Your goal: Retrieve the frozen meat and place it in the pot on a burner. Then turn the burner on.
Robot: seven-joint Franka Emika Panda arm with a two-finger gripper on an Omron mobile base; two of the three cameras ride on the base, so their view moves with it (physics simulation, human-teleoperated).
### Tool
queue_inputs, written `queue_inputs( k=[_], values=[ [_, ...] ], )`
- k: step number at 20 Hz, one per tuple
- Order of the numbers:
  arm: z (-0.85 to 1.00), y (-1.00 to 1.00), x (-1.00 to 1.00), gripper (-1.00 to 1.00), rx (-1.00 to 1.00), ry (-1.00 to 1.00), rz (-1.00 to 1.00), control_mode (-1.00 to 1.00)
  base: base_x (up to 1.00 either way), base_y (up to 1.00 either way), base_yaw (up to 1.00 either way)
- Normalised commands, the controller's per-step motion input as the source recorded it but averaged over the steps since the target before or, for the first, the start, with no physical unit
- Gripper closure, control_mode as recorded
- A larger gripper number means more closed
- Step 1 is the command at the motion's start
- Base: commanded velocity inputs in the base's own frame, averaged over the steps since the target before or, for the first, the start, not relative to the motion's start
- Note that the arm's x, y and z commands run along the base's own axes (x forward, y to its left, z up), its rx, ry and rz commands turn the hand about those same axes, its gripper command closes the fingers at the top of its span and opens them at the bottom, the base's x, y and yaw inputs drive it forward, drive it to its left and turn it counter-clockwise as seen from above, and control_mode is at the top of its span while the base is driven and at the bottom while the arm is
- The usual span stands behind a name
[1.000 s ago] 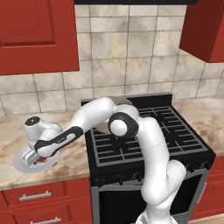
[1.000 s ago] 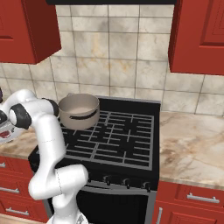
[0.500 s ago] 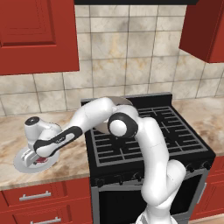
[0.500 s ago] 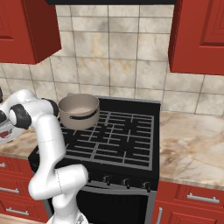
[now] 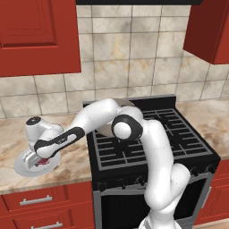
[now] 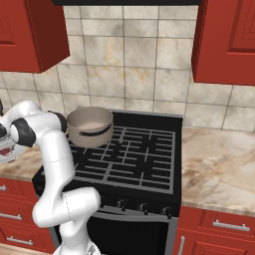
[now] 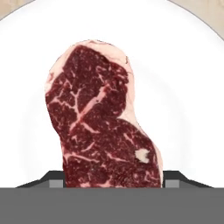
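Frozen meat (image 7: 103,118) lies flat on white plate (image 7: 192,100), dark red w/ pink marbling, pale fat rim along top. In hand view its near end sits betw. the two finger tips (image 7: 52,178), which press against its sides – gripper (image 7: 113,180) clamped on the meat, meat resting on plate. From left base view the plate (image 5: 22,166) sits on marble counter (image 5: 13,143) just left of stove (image 5: 152,134), gripper (image 5: 39,161) down on it, a bit of red meat (image 5: 43,162) showing under the hand. Pot (image 6: 90,127) stands upright on back-left burner (image 6: 97,144) of stove, well apart from plate. Red cabinets (image 5: 38,36) above, tiled wall behind.
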Motion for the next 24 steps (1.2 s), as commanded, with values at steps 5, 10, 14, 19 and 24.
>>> queue_inputs(
  k=[5, 10, 14, 19, 24],
  values=[
    [0.49, -0.26, -0.09, 1.0, 0.0, -0.02, 0.0, -1.0, 0.0, 0.0, 0.0],
    [0.43, -0.4, -0.21, 1.0, 0.0, -0.02, 0.0, -1.0, 0.0, 0.0, 0.0],
    [0.38, -0.47, -0.34, 1.0, 0.0, -0.02, 0.0, -1.0, 0.0, 0.0, 0.0],
    [0.18, -0.79, -0.42, 1.0, 0.0, 0.0, 0.0, -1.0, 0.0, 0.0, 0.0],
    [0.26, -0.9, -0.32, 1.0, 0.0, 0.0, -0.01, -1.0, 0.0, 0.0, 0.0]
  ],
)
